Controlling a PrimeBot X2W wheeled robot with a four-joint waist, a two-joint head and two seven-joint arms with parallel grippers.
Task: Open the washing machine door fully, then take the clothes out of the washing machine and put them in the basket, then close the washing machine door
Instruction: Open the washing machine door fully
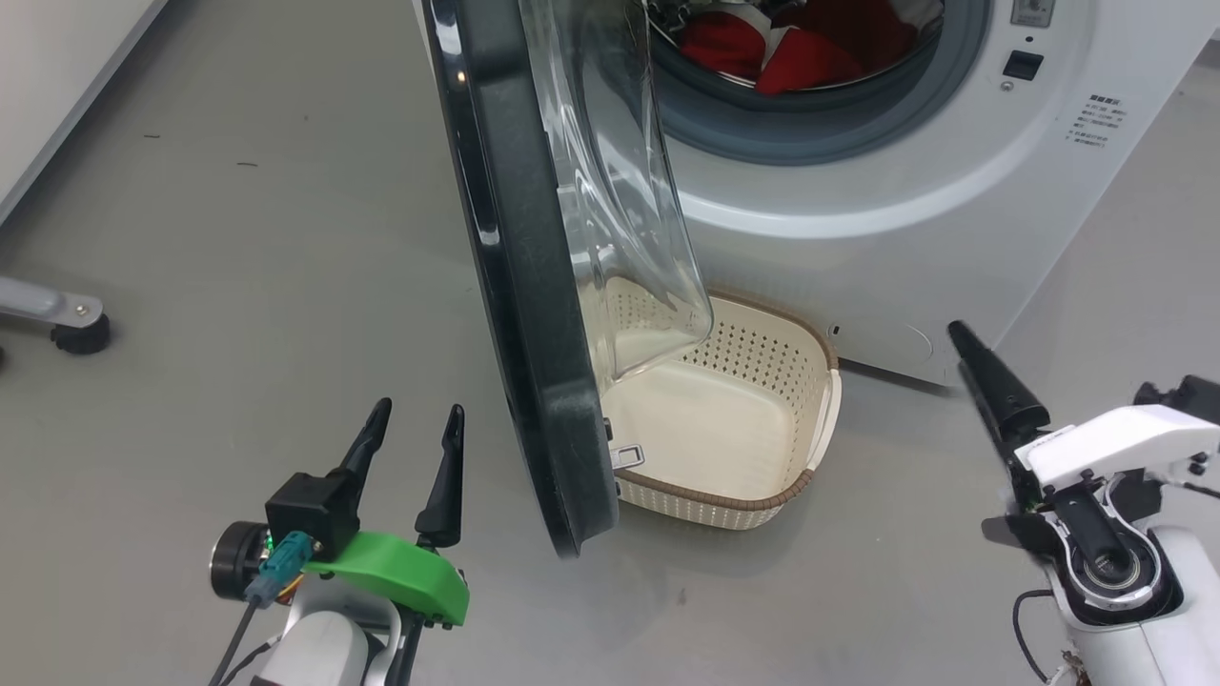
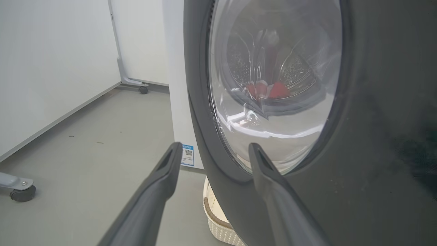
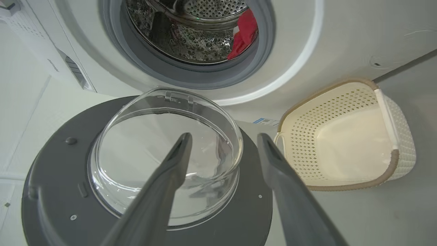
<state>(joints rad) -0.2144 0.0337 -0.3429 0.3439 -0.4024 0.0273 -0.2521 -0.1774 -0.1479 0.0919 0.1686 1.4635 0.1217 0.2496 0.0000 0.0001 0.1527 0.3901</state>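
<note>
Washing machine door [image 1: 534, 286]: hung half open over basket [image 1: 726, 500] at six o'clock, left claw [image 1: 419, 410] and right claw [image 3: 224, 135] spread, empty, likely for pushing wider.

Bare lab: washing machine [image 1: 858, 210], grey floor [image 1: 238, 238], wheeled stand [image 1: 57, 319].

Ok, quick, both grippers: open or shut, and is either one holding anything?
Left gripper: open, holding nothing.
Right gripper: open, holding nothing.
</note>
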